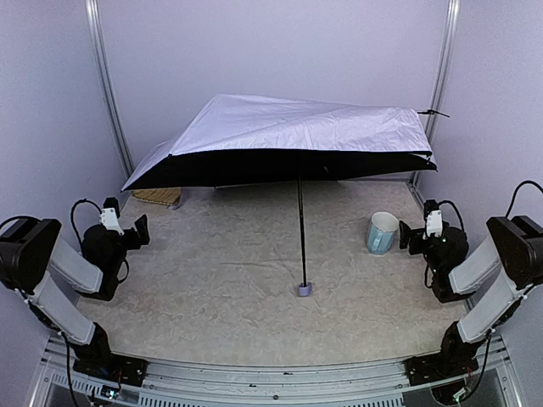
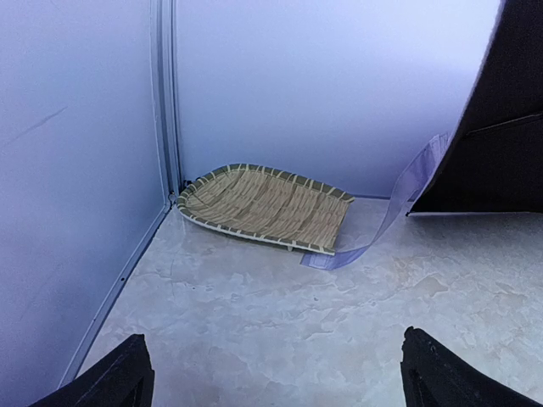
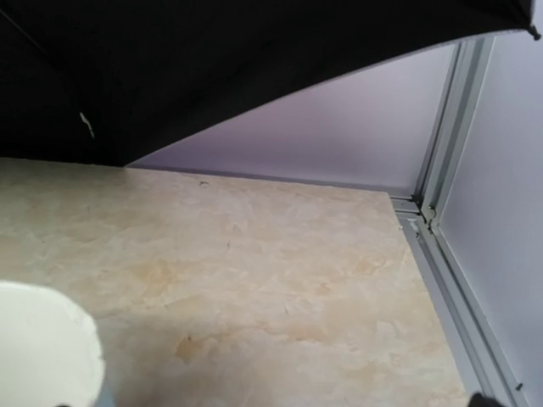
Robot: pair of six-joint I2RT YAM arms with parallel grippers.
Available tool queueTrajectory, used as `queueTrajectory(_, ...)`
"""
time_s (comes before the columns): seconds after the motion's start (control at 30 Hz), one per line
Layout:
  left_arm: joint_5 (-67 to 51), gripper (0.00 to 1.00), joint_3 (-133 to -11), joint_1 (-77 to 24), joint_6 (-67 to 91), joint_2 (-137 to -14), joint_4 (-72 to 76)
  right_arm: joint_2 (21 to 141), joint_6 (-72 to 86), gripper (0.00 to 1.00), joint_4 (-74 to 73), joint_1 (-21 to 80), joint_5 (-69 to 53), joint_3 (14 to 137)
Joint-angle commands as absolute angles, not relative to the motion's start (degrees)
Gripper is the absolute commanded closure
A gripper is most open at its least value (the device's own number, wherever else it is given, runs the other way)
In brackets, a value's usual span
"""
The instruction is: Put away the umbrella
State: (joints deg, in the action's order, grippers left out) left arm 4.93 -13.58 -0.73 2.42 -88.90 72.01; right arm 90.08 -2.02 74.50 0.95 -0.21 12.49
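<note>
Umbrella (image 1: 288,136) stands open on the table (image 1: 212,280), small handle (image 1: 305,289) on the surface, thin shaft (image 1: 300,225) nearly upright, canopy (image 1: 254,127) spread toward the back wall, its strap (image 2: 405,193) hanging down beside a woven tray (image 2: 267,203) in the left rear corner. The left gripper (image 1: 138,231) sits well apart at the left edge, fingers (image 2: 114,380) spread wide and holding nothing; the right gripper (image 1: 407,235) is just beside a cup (image 1: 382,232) on the right, and its fingers are spread wide too

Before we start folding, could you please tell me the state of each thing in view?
umbrella: open, handle on the table.
strap: undone, hanging loose.
cup: upright.
woven tray: flat, empty.
left claw: open, empty.
right claw: open, empty.
</note>
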Motion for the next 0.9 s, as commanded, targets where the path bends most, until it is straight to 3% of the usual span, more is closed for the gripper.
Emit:
queueTrajectory(0.0,4.2,0.01,-14.6,-0.6,1.8,-89.3,73.1,90.6,-2.2,0.0,75.9,0.3,-1.0,13.3)
queueTrajectory(0.13,-1.0,0.01,-15.1,-0.1,0.5,-87.9,71.5,90.4,-1.9,0.0,74.8,-0.2,-2.3,13.7)
queueTrajectory(0.27,11.1,0.01,-18.7,-5.7,-1.8,-78.3,58.8,85.5,-2.4,0.0,73.3,-0.4,-3.1,12.7)
queueTrajectory(0.4,23.8,0.01,-15.6,-17.7,-7.4,-71.7,63.2,74.0,3.5,0.0,53.8,-0.3,0.8,16.6)
queueTrajectory(0.63,29.9,0.03,-12.6,-30.0,-0.9,-60.4,57.5,64.2,9.8,0.08,35.2,1.4,-19.4,22.4)
queueTrajectory(0.87,40.0,0.03,-10.7,-45.0,0.7,-52.7,50.9,53.5,12.3,0.12,22.1,13.2,-21.0,24.1)
